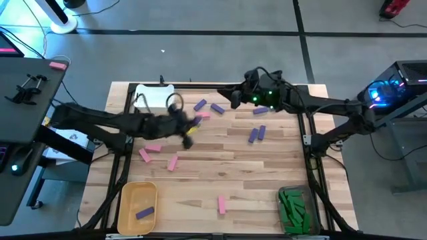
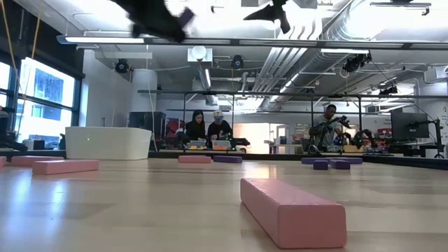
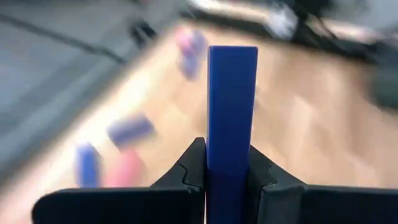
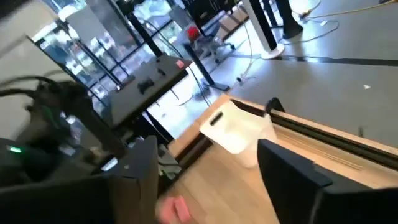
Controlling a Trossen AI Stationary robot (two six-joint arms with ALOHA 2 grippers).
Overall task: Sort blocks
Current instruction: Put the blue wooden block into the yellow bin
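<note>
Wooden table (image 1: 267, 173); left pincer (image 3: 227, 177) clamps purple block (image 3: 231, 118) lengthwise.

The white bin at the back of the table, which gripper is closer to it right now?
Left. The left gripper is just in front of the white bin; the right gripper is farther along the back edge.
</note>
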